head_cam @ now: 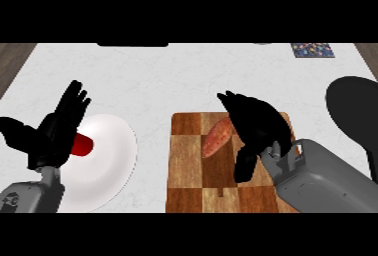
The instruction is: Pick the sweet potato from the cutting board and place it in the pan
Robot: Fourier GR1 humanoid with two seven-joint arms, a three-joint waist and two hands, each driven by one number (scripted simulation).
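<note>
My right hand [258, 127] hangs over the right half of the cutting board [192, 185]. Its fingers stretch toward the board's far edge and the thumb is spread wide, pointing back toward me. The hand is apart and closed on nothing. Its grey forearm [325, 182] comes in from the counter's near right corner and covers the board's near right corner.

The sweet potato [215, 140] lies on the board just at the left side of my palm, in the far half of the board and a little left of its middle. It is tilted, with one end toward the far edge. Its right flank is hidden behind the hand, so I cannot tell whether palm and potato are touching.

The board sits at the counter's [162, 80] near edge, roughly in the middle. The black pan [353, 112] is past my forearm, at the counter's right edge, well apart from the potato.

A white plate [111, 160] lies left of the board, near it but not touching, with a red object [83, 145] on its left part. My left hand [53, 132] rests open over the plate's left rim, fingers up, near the counter's left edge.

A small patterned square [311, 50] lies near the far right corner.
</note>
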